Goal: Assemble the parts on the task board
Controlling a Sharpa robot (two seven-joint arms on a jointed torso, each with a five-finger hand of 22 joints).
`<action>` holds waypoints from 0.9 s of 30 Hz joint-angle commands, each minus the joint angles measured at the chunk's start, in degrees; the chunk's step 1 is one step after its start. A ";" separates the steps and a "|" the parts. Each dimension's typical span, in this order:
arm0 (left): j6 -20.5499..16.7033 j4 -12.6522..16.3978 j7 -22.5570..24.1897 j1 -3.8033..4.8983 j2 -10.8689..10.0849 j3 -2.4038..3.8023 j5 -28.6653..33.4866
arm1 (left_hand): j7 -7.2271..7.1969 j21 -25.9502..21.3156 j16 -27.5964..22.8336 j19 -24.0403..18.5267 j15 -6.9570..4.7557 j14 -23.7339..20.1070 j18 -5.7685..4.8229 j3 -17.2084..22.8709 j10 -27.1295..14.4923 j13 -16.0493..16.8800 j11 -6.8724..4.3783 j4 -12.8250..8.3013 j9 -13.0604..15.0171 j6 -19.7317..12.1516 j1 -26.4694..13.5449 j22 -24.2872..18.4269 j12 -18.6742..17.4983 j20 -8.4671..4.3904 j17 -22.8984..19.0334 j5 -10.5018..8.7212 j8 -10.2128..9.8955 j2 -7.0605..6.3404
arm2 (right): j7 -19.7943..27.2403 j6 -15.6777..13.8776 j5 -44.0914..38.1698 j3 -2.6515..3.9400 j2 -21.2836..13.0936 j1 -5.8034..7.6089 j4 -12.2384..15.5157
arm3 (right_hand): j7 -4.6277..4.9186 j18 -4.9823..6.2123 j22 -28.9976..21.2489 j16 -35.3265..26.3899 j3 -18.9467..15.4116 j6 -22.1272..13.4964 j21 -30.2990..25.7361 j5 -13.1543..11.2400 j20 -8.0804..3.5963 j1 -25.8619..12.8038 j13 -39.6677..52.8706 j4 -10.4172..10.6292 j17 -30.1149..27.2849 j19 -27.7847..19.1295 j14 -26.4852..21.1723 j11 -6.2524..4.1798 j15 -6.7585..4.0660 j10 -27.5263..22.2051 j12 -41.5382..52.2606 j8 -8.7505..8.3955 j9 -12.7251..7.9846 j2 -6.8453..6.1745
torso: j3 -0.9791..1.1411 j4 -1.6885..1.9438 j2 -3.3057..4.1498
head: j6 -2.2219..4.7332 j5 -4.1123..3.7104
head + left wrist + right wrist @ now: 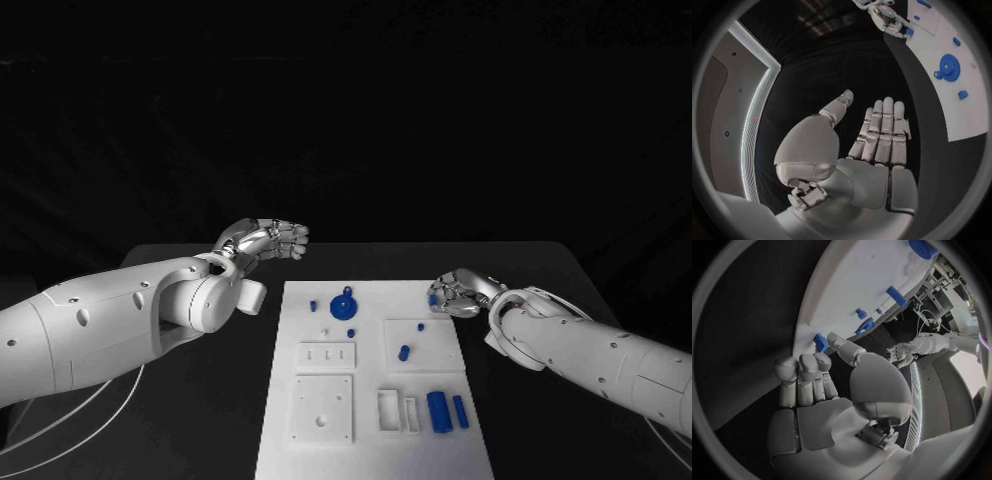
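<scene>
The white task board lies lengthwise in the middle of the table. On its far half sit a blue gear and a few small blue pegs. Two blue cylinders lie near its right edge. My right hand is at the board's far right corner, fingers curled, thumb and fingers around a small blue part but not yet closed on it, right at the board's edge. My left hand hovers off the far left corner, flat with fingers straight and nothing in it.
White blocks and frames are fixed on the board's near half. Pale cables trail over the table under my left arm. Black table surface flanks the board on both sides.
</scene>
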 commanded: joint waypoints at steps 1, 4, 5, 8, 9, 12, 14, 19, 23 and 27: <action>0.76 0.14 0.60 0.04 0.04 0.04 -0.12 | 0.30 0.24 -0.40 -0.44 0.12 0.32 1.13 0.37 -0.07 -0.06 0.15 -0.01 0.02 0.36 -0.26 1.23 -0.24 0.09 0.07 0.14 -0.19 0.11 | -0.06 -0.37 -0.05 0.01 0.07 -0.02 0.05 | 1.61 7.10 0.13 -0.34 0.51 2.48 -0.25 -0.22 0.09 -0.01 -0.07 0.11 0.12 0.16 -0.01 -0.59 -0.50 -0.10 0.35 0.50 0.12 0.55 | 0.02 0.00 -0.01 | -0.02 0.00; 0.77 0.12 0.58 0.04 0.04 0.04 -0.12 | 0.30 0.24 -0.41 -0.44 0.12 0.32 1.13 0.37 -0.07 -0.06 0.15 -0.01 0.02 0.36 -0.27 1.23 -0.25 0.09 0.08 0.14 -0.19 0.11 | -0.16 -0.64 -0.26 0.01 0.09 -0.02 0.03 | 1.36 7.10 0.22 -0.40 0.98 3.13 -0.28 -0.35 0.07 0.06 -0.10 0.22 0.17 0.18 0.00 -0.83 -0.72 -0.06 0.33 0.82 0.24 0.67 | 0.03 -0.01 0.00 | -0.04 -0.01; 0.76 0.12 0.59 0.04 0.04 0.04 -0.12 | 0.30 0.24 -0.41 -0.44 0.12 0.32 1.13 0.37 -0.08 -0.06 0.15 -0.01 0.02 0.36 -0.26 1.23 -0.25 0.09 0.08 0.14 -0.19 0.10 | -0.20 -0.73 -0.32 0.01 0.11 -0.02 0.02 | 1.29 7.10 0.25 -0.41 1.11 3.27 -0.29 -0.37 0.06 0.09 -0.11 0.24 0.18 0.19 0.00 -0.89 -0.78 -0.06 0.32 0.89 0.27 0.68 | 0.03 0.00 0.00 | -0.03 -0.03; 0.77 0.11 0.59 0.04 0.06 0.04 -0.12 | 0.31 0.24 -0.41 -0.44 0.12 0.31 1.13 0.37 -0.08 -0.06 0.15 -0.01 0.02 0.36 -0.27 1.23 -0.26 0.09 0.08 0.14 -0.20 0.10 | -0.36 -0.88 -0.51 0.01 0.10 -0.02 0.02 | 1.06 7.10 0.33 -0.47 1.73 3.83 -0.35 -0.46 0.00 0.30 -0.14 0.29 0.23 0.19 -0.01 -1.11 -1.00 -0.03 0.28 1.17 0.40 0.77 | 0.01 0.01 0.00 | -0.02 -0.06; 0.78 0.12 0.59 0.04 0.06 0.04 -0.12 | 0.31 0.24 -0.41 -0.44 0.12 0.31 1.13 0.37 -0.08 -0.06 0.15 -0.01 0.02 0.36 -0.27 1.23 -0.26 0.09 0.08 0.14 -0.20 0.10 | -0.41 -0.94 -0.61 0.01 0.11 -0.02 0.01 | 0.98 7.10 0.36 -0.48 1.93 4.08 -0.36 -0.48 -0.01 0.35 -0.15 0.32 0.25 0.20 0.00 -1.19 -1.07 -0.01 0.27 1.31 0.46 0.81 | 0.01 0.01 0.00 | -0.02 -0.06; 0.77 0.10 0.59 0.04 0.05 0.04 -0.13 | 0.31 0.24 -0.41 -0.45 0.12 0.31 1.13 0.37 -0.08 -0.07 0.15 -0.01 0.02 0.36 -0.26 1.23 -0.27 0.09 0.08 0.14 -0.20 0.10 | -0.51 -0.96 -0.71 0.01 0.14 -0.02 -0.05 | 0.80 7.10 0.44 -0.51 2.34 4.56 -0.37 -0.50 -0.06 0.44 -0.18 0.33 0.30 0.22 0.01 -1.37 -1.24 0.03 0.25 1.56 0.59 0.86 | 0.02 0.00 0.01 | -0.07 -0.08; 0.77 0.10 0.59 0.04 0.05 0.04 -0.13 | 0.31 0.24 -0.42 -0.45 0.12 0.31 1.13 0.37 -0.08 -0.07 0.16 -0.01 0.02 0.35 -0.26 1.23 -0.27 0.09 0.09 0.14 -0.20 0.10 | -0.53 -1.03 -0.82 0.01 0.18 -0.02 -0.11 | 0.74 7.10 0.47 -0.52 2.49 4.64 -0.37 -0.51 -0.08 0.52 -0.18 0.28 0.32 0.23 0.02 -1.42 -1.30 0.04 0.24 1.61 0.63 0.85 | 0.03 -0.02 -0.01 | -0.10 -0.11; 0.77 0.17 0.59 0.04 0.00 0.04 -0.13 | 0.32 0.24 -0.42 -0.45 0.12 0.31 1.13 0.38 -0.08 -0.07 0.16 -0.02 0.02 0.35 -0.24 1.23 -0.28 0.09 0.09 0.14 -0.21 0.10 | -0.57 -1.40 -1.42 0.00 0.26 -0.03 -0.18 | 0.64 7.10 0.54 -0.54 2.80 4.86 -0.38 -0.50 -0.13 0.71 -0.20 0.13 0.36 0.25 0.02 -1.52 -1.40 0.07 0.23 1.73 0.71 0.86 | 0.03 -0.01 0.03 | -0.08 -0.14; 0.76 0.18 0.57 0.04 -0.02 0.04 -0.16 | 0.32 0.24 -0.43 -0.46 0.12 0.31 1.13 0.38 -0.08 -0.07 0.16 -0.02 0.02 0.35 -0.24 1.23 -0.29 0.09 0.09 0.14 -0.22 0.10 | -0.60 -2.12 -1.88 -0.01 0.33 -0.04 -0.22 | 0.46 7.10 0.63 -0.56 3.11 5.49 -0.39 -0.51 -0.16 0.76 -0.22 0.09 0.42 0.29 0.04 -1.69 -1.55 0.12 0.20 2.08 0.92 0.94 | 0.05 0.02 0.03 | -0.18 -0.14; 0.74 0.19 0.60 0.04 -0.02 0.04 -0.16 | 0.32 0.24 -0.43 -0.46 0.12 0.31 1.13 0.39 -0.07 -0.07 0.16 -0.02 0.02 0.35 -0.24 1.23 -0.29 0.09 0.10 0.14 -0.22 0.11 | -0.85 -3.04 -4.09 -0.03 0.52 -0.15 -0.38 | 0.23 7.10 0.74 -0.61 3.26 6.13 -0.40 -0.49 -0.17 0.56 -0.25 0.16 0.49 0.32 0.05 -1.90 -1.75 0.19 0.17 2.46 1.16 0.95 | 0.03 0.02 0.02 | -0.21 -0.21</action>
